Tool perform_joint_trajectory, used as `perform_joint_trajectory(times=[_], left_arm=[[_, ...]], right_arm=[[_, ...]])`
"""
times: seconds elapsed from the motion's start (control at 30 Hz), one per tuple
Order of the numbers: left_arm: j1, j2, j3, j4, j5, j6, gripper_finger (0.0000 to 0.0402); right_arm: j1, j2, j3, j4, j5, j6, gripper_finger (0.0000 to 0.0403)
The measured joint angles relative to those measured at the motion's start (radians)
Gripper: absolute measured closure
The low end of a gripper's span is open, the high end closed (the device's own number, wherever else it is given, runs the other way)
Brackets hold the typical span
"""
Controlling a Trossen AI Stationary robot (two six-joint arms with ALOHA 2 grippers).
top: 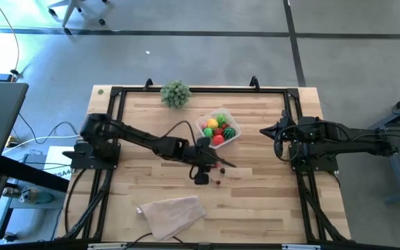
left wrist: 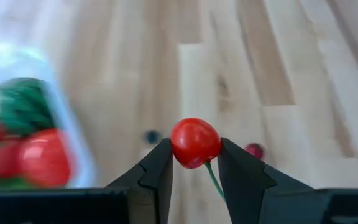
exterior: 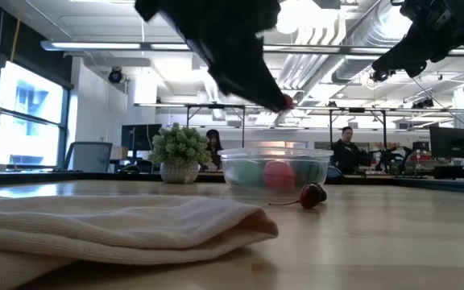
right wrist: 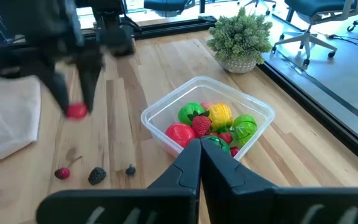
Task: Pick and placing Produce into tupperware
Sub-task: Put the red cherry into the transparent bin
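Left gripper (left wrist: pixel 194 163) clamped on glossy round red cherry (left wrist: pixel 195 142) with thin green stem, held above the table beside the tupperware (right wrist: pixel 160 111). Clear rounded-square box, rimmed, holding smooth red, green, yellow produce (right wrist: pixel 211 122). Small dark-red berries (right wrist: pixel 61 173) loose on pale wood-plank table (top: pixel 269 201). Crumpled beige cloth (top: pixel 171 213) at front edge. Right gripper (right wrist: pixel 199 163) closed, empty, parked at the right side. Open-plan office behind.

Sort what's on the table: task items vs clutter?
Task items:
- tupperware, already holding several toy fruits
- red cherry, held in the left gripper
- small dark pieces loose on the table

Clutter:
- plant ball
- beige cloth
- right gripper, shut, waiting at the table's right side
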State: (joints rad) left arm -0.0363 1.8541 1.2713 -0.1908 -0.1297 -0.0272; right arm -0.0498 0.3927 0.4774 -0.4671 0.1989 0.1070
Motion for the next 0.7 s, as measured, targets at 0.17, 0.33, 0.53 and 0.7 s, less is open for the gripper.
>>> perform_joint_trajectory(times=[0.17, 0.33, 0.53, 0.7], left_arm=[[0.071, -0.105, 0.0, -0.052, -0.069, 0.062, 0.0292], [0.184, -0.155, 0.001, -0.045, -0.05, 0.133, 0.0298], [0.337, -0.12, 0.002, -0.066, 0.074, 0.131, 0.0293], [0.415, -0.072, 0.0, -0.092, 0.09, 0.128, 0.0293]], right_arm=[[0.0, 0.0, 0.0, 0.0, 0.0, 0.0, 0.0402], [0.0, 0.0, 0.0, 0.0, 0.0, 0.0, 0.0402], [0.0, 0.0, 0.0, 0.0, 0.0, 0.0, 0.0402], [0.0, 0.0, 0.0, 0.0, 0.0, 0.0, 0.0402]])
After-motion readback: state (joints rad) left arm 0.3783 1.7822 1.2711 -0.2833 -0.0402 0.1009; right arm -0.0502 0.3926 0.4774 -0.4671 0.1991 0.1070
